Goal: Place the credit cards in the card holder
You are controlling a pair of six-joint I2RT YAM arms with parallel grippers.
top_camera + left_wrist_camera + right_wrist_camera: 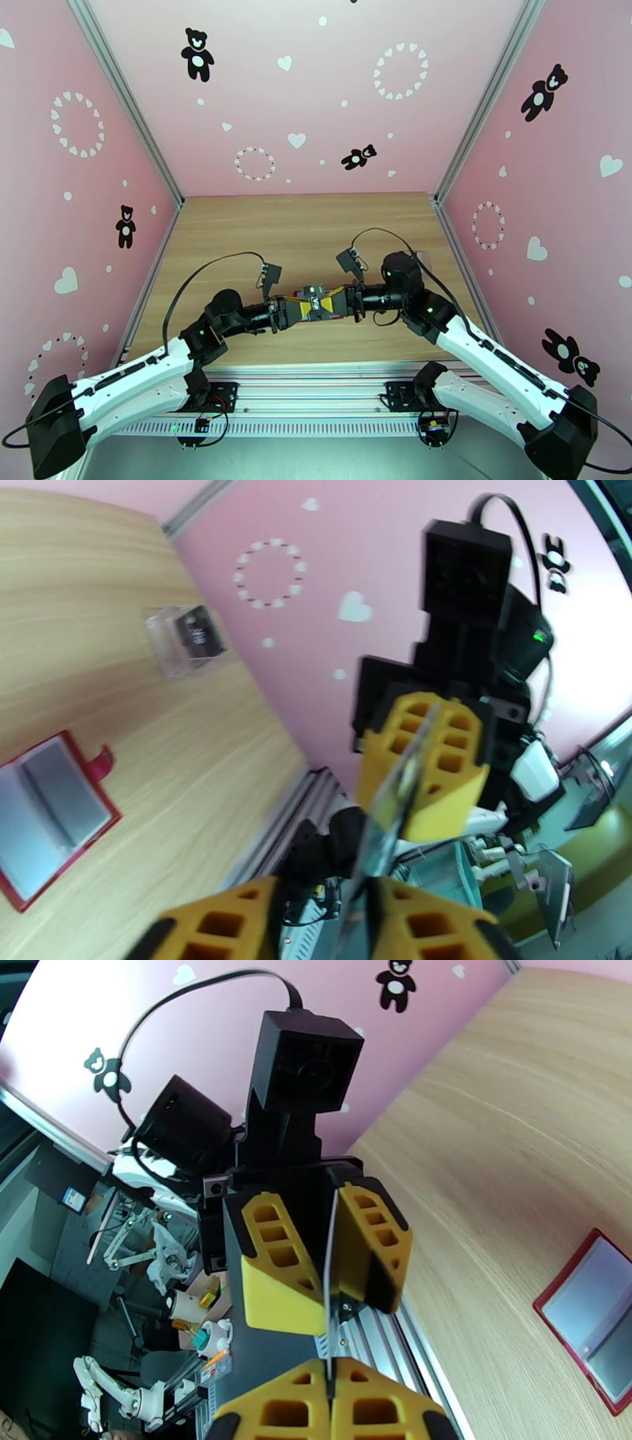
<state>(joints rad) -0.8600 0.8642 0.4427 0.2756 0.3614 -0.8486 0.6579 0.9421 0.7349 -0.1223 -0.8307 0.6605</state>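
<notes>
Since the thin dark credit card with VIP lettering [316, 303] is held up in mid-air between both arms, this looks like a handover, so it probably shouldn't be rushed. The right gripper [337, 300] is clamped tight on one end of the card. The left gripper [299, 309] has its yellow fingers parted, and a gap can be seen beside the card edge in its wrist view.

Ideally the left gets backed straight off so the card isn't twisted. Then the card can be lowered, edge lined up with a grey pocket, to the dark red fold-out card holder [55, 811], which is laid open and flat on the light wooden tabletop [316, 229], apart from both grippers. A small clear plastic case [186, 638] is parked further off near the wall. The table is boxed in by pink walls printed with black teddy bears and white hearts [316, 79].
</notes>
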